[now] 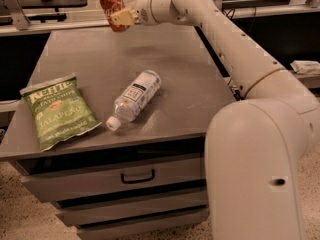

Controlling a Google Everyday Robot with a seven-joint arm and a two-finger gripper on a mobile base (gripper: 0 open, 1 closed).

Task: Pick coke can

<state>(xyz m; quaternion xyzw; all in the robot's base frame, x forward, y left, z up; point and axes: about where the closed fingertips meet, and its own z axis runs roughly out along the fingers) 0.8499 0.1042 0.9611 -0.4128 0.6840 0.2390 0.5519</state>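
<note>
The red coke can with a silver top is held in the air above the far edge of the grey table. My gripper is shut on the can, its tan fingers clamped across the can's lower half. The white arm reaches in from the lower right, over the table's right side, to the can.
A clear plastic water bottle with a white cap lies on its side mid-table. A green chip bag lies flat at the front left. The table has drawers at the front. Another table with objects stands behind.
</note>
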